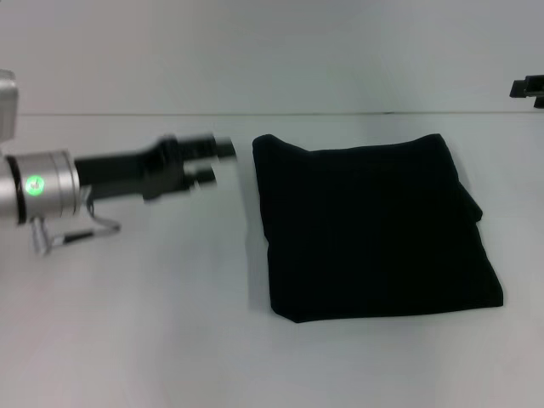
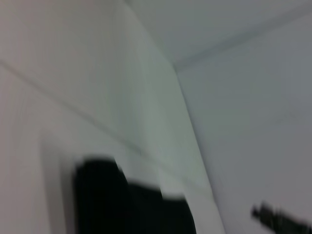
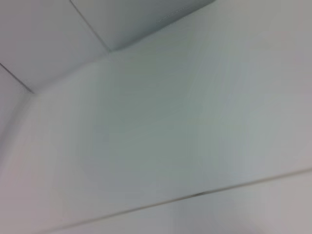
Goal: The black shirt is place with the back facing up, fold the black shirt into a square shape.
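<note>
Folding looks done, since the black shirt (image 1: 374, 225) lies as a near-square right of centre, and my empty left gripper (image 1: 219, 161), fingers well parted just left of it, should only pull clear.

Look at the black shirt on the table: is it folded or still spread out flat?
Folded. The black shirt lies as a compact, roughly square block with no sleeves or collar showing, and layered edges show at one side. The left gripper is beside it, not touching.

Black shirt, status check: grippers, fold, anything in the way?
Left gripper beside the shirt's left edge, apart from it, holding nothing. Right gripper far right, off the cloth. Black shirt folded roughly square on the table. Nothing in the way.
</note>
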Robot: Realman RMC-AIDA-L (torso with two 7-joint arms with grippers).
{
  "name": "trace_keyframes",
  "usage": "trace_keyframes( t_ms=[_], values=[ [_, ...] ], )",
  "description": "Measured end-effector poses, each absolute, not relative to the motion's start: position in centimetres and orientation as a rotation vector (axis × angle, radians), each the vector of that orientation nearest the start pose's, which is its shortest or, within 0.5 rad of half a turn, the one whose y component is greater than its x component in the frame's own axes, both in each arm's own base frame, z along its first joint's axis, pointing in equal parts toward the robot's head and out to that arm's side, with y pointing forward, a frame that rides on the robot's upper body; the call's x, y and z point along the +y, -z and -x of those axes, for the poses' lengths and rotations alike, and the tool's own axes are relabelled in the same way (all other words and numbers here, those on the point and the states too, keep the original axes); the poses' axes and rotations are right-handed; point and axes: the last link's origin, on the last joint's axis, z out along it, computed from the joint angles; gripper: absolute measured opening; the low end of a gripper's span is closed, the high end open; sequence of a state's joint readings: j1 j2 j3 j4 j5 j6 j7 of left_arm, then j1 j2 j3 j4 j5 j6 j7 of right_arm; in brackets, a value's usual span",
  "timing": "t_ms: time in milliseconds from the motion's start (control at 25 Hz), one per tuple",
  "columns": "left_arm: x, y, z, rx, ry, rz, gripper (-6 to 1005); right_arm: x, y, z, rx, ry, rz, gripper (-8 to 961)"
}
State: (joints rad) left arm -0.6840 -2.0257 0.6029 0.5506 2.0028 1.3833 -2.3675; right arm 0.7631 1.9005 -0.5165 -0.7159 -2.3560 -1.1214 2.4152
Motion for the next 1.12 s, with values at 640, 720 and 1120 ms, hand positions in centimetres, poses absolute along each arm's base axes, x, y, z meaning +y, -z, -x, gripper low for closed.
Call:
trace_keyframes(
  t_ms=[640,720,1120],
  values=[
    [34.4,5.8,25.2,-2.222,0.467,2.174,685,42.9,-13.7,-28.1,1.777,-0.767,1.864,802],
    [34.4,6.4,25.1,-2.210,0.439,2.175,682,43.0,-13.7,-28.0,1.775,-0.770,1.864,802],
    [34.8,8.6,23.9,-2.160,0.396,2.184,668,43.0,-13.6,-28.0,1.778,-0.777,1.856,802]
  ],
)
